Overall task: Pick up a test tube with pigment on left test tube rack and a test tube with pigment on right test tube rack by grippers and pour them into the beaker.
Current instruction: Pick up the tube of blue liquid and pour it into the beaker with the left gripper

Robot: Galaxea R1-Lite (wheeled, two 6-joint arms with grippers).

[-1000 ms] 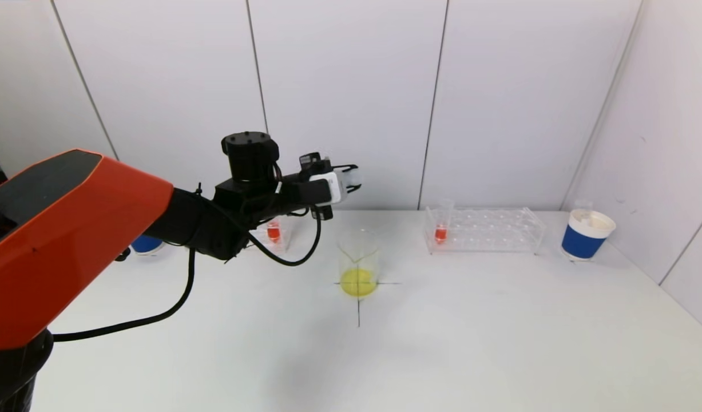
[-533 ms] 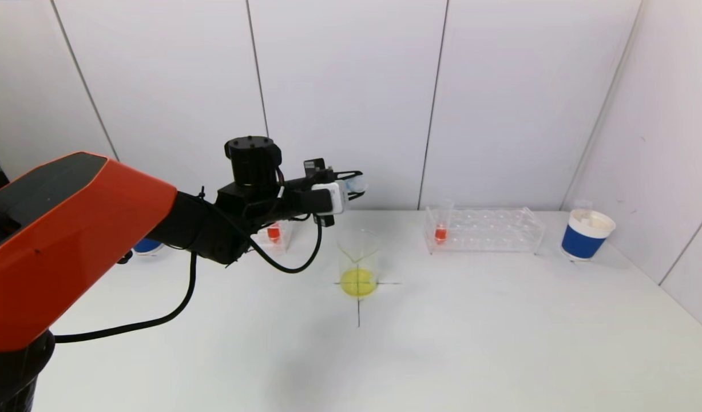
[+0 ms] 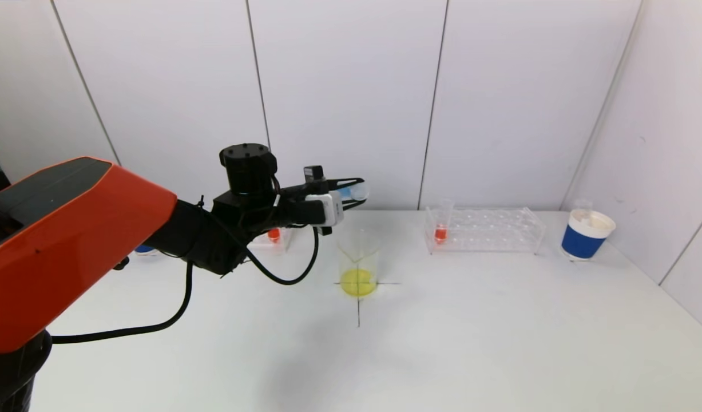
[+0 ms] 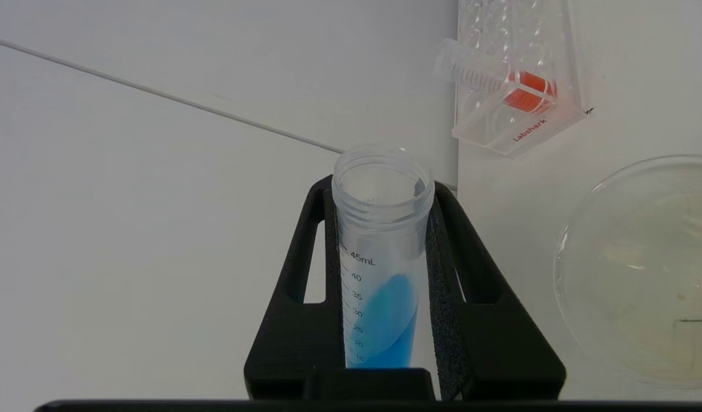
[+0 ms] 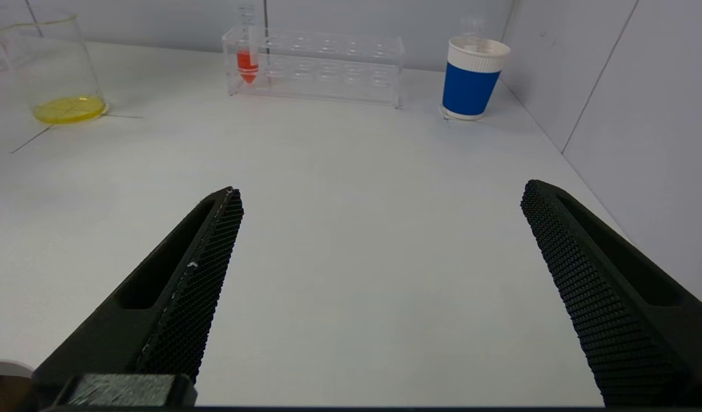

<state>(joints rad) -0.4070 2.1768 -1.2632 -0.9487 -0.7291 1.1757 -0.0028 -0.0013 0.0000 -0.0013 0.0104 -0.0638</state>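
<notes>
My left gripper (image 3: 353,191) is shut on a test tube of blue pigment (image 4: 383,269), held tilted nearly level, its open mouth (image 3: 359,191) just above and behind the beaker (image 3: 359,263). The beaker holds yellow liquid and also shows in the left wrist view (image 4: 642,269) and the right wrist view (image 5: 50,68). The left rack (image 3: 273,237) holds a tube of red pigment (image 3: 274,233). The right rack (image 3: 485,230) holds a tube of red pigment (image 3: 440,232). My right gripper (image 5: 379,229) is open and empty, well above the table's near right part, out of the head view.
A blue and white paper cup (image 3: 586,234) stands right of the right rack near the side wall. Another blue cup (image 3: 145,249) sits behind my left arm. A black cross (image 3: 359,303) marks the table under the beaker.
My left gripper has shifted slightly above the beaker. The right arm has not moved.
</notes>
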